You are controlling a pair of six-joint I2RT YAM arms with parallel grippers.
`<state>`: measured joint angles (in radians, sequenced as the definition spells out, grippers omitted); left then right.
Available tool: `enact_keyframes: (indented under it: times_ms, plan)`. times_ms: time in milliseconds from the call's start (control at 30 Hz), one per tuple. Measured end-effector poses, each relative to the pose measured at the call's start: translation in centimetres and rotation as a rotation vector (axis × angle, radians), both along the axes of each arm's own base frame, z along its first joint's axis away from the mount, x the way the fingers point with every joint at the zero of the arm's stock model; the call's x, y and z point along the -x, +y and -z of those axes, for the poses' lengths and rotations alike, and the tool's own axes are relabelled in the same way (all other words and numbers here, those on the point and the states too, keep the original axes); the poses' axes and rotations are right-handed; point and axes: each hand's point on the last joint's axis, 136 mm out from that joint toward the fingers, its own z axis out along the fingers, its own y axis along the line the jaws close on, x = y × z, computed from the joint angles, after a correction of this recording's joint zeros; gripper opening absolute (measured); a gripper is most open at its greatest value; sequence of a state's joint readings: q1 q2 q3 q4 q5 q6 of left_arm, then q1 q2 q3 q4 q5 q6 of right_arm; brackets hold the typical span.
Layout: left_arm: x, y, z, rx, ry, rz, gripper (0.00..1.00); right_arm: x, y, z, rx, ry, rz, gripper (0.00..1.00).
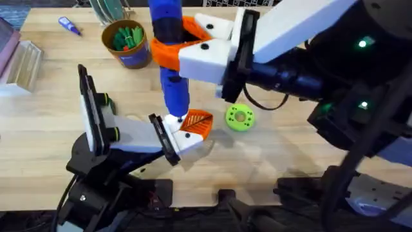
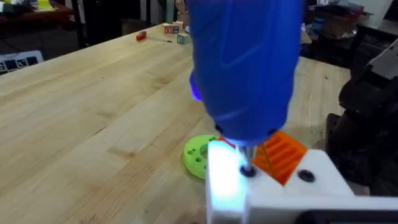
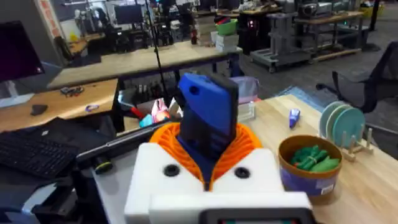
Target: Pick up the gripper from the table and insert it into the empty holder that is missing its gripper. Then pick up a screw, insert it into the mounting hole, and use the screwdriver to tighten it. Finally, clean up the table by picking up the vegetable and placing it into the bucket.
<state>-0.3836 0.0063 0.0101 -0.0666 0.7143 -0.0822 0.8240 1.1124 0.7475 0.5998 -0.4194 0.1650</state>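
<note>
Tightening the screw is the step I judge to be in hand: the blue screwdriver stands upright with its narrow tip down on the white holder of the left arm, low on the table just ahead of that arm's base. In the left wrist view the tip sits in a mounting hole, with a second dark hole beside it and a bright glow on the white block next to it. The orange gripper is already seated on the holder, its ribs showing.

My right claw is clamped around the screwdriver's body, orange ribbed pads pressing it from both sides. For my left claw I cannot tell whether the fingers are apart or together.

Next, I judge, I need to hold the driver plumb over the hole and press lightly until the screw seats, then lift straight off so nothing drags the orange wedge loose.

Just beside the holder lies a lime-green disc with holes. Farther back stands the tan bucket with its blue lower band, green pieces already inside, so the vegetable looks put away, though I cannot be sure. A small blue pen-like tool lies near the far left corner.

No brand or label is readable; the little blocks far off carry marks too small to make out.
</note>
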Motion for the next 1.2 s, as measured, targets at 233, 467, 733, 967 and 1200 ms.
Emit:
enact_keyframes:
  times_ms: [233,467,733,967,1200]
  plan:
    - [0.0,0.0,0.0,0.000,0.000,0.000,0.006,-0.4,-1.4,-2.9,-0.084,-0.081,0.034,0.023]
    - [0.0,0.0,0.0,0.000,0.000,0.000,0.006,-4.2,-5.8,-3.8,-0.030,-0.225,0.226,0.023]
    - [0.0,0.0,0.0,0.000,0.000,0.000,0.006,-16.4,-13.9,9.7,0.645,-0.312,0.658,0.023]
    - [0.0,0.0,0.0,0.000,0.000,0.000,0.006,-21.8,-22.4,20.2,1.356,-0.452,0.763,0.023]
    - [0.0,0.0,0.0,0.000,0.000,0.000,0.006,-21.5,-23.4,27.0,1.628,-0.487,0.546,0.023]
